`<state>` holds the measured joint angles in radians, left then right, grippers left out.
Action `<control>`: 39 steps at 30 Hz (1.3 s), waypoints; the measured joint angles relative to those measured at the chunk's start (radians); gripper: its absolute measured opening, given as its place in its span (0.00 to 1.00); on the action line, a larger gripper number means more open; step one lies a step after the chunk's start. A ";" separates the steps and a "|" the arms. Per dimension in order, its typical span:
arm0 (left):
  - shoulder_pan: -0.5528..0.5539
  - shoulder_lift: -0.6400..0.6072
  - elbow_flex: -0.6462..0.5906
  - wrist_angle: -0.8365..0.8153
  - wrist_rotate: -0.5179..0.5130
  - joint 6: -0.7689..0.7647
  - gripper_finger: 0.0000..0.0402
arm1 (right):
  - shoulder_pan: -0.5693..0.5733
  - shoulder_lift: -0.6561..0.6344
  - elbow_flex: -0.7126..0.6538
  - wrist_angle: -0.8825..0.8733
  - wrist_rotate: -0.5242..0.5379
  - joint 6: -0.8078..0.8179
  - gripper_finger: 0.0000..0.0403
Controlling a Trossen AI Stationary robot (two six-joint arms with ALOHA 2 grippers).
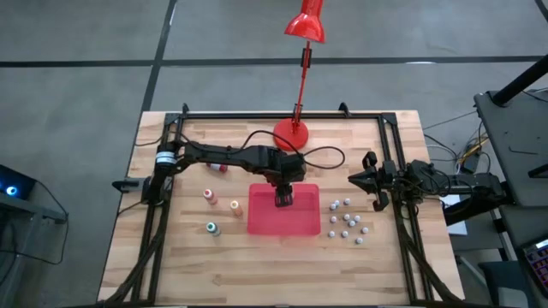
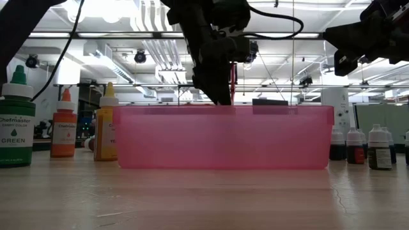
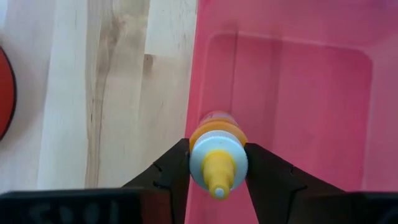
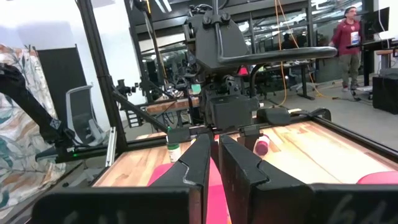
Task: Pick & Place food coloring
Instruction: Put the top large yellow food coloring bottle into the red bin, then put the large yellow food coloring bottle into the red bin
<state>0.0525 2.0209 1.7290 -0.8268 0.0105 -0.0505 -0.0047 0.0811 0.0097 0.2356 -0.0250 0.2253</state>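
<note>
I held my left pincer (image 3: 217, 163) pinching a yellow-capped bottle (image 3: 217, 155) over the red tray's (image 1: 261, 218) far middle part, ready to drop it in, while my right pincer (image 1: 370, 181) waited pressed together at the table's right.

You are looking straight down from above at the whole table (image 1: 282, 265) and both arms. The low camera is sitting at tabletop height, facing level across the red tray (image 2: 223, 137) into the room. The left wrist camera is looking down, close over the tray's edge (image 3: 193, 74). The right wrist camera is facing across the table toward the left arm (image 4: 221, 68). All 4 views are sharing the tray.
</note>
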 joint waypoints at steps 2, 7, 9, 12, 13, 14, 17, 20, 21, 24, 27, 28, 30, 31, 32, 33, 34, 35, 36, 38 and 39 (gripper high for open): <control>0.000 0.000 0.000 0.000 0.000 -0.001 0.31 | 0.000 0.000 0.000 0.000 0.000 0.000 0.07; 0.000 0.000 0.000 0.001 0.000 -0.004 0.35 | 0.000 0.000 0.000 0.000 0.000 0.000 0.07; 0.000 0.000 0.000 0.001 0.000 -0.005 0.36 | 0.000 0.000 0.000 0.000 0.000 0.000 0.07; 0.000 0.000 0.000 0.001 0.000 -0.005 0.37 | 0.000 0.000 0.000 0.000 0.000 0.000 0.07; 0.000 0.000 0.000 0.000 0.000 -0.005 0.37 | 0.000 0.000 0.000 0.000 0.000 0.000 0.07; 0.000 0.000 0.000 0.000 0.000 -0.006 0.37 | 0.000 0.000 0.000 0.000 0.000 0.000 0.07; 0.000 0.000 0.001 -0.004 0.000 -0.011 0.37 | 0.000 0.000 0.000 0.000 0.000 0.000 0.07; 0.000 0.000 0.010 -0.015 0.000 -0.010 0.37 | 0.000 0.000 0.000 0.000 0.000 0.000 0.07; 0.000 -0.001 0.014 -0.017 0.000 -0.010 0.37 | 0.000 0.000 0.000 0.000 0.000 0.000 0.07; 0.000 -0.002 0.030 -0.030 0.000 -0.010 0.37 | 0.000 0.000 0.000 0.000 0.000 0.000 0.07; 0.000 -0.004 0.050 -0.041 0.000 -0.010 0.37 | 0.000 0.000 0.000 0.000 0.000 0.000 0.07; 0.000 -0.004 0.057 -0.046 0.000 -0.010 0.37 | 0.000 0.000 0.000 0.000 0.000 0.000 0.07; 0.000 -0.004 0.070 -0.059 0.000 -0.010 0.37 | 0.000 0.000 0.000 0.000 0.000 0.000 0.07; 0.000 -0.004 0.077 -0.066 0.000 -0.010 0.37 | 0.000 0.000 0.000 0.000 0.000 0.000 0.07; 0.000 -0.004 0.084 -0.073 0.000 -0.010 0.37 | 0.000 0.000 0.000 0.000 0.000 0.000 0.07; 0.000 -0.004 0.090 -0.078 0.000 -0.010 0.37 | 0.000 0.000 0.000 0.000 0.000 0.000 0.07; 0.000 -0.004 0.099 -0.088 0.000 -0.010 0.37 | 0.000 0.000 0.000 0.000 0.000 0.000 0.07; 0.000 -0.004 0.110 -0.102 0.000 -0.010 0.37 | 0.000 0.000 0.000 0.000 0.000 0.000 0.07; 0.000 -0.004 0.124 -0.120 0.000 -0.010 0.37 | 0.000 0.000 0.000 0.000 0.000 0.000 0.07; -0.002 -0.004 0.162 -0.164 0.000 -0.010 0.37 | 0.000 0.000 0.000 0.000 0.000 0.000 0.07; -0.002 -0.004 0.183 -0.189 0.000 -0.010 0.37 | 0.000 0.000 0.000 0.000 0.000 0.000 0.07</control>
<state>0.0503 2.0171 1.9122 -1.0159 0.0107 -0.0608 -0.0045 0.0811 0.0097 0.2356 -0.0246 0.2253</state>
